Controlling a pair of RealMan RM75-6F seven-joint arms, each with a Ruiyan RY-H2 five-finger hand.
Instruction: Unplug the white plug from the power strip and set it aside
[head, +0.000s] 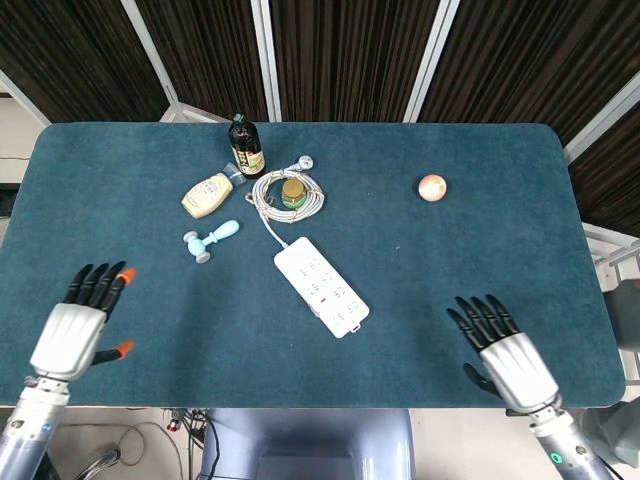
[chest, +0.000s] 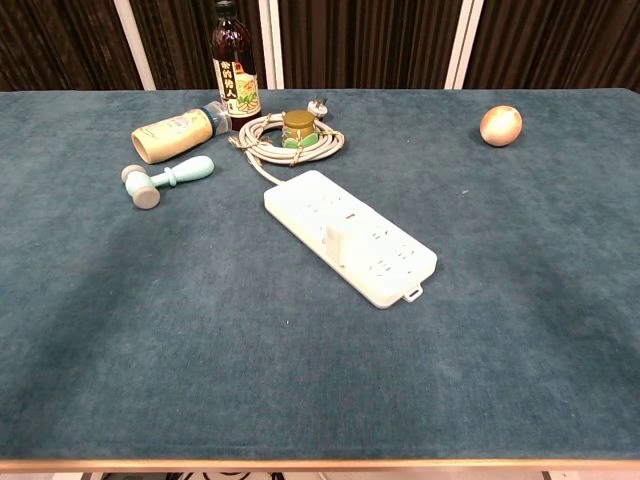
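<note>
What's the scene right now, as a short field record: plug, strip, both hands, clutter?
plug: white plug upright in the power strip, not yet pulled
strip: lies diagonally mid-table, cord coiled behind it
left hand: fingers apart, holds nothing, near the front edge
right hand: fingers apart, holds nothing, near the front edge
clutter: dark bottle, cream bottle on its side, small jar inside the coil

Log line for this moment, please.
phase: approach | left hand: open, over table | right hand: open, over table | white plug: in power strip, untouched
</note>
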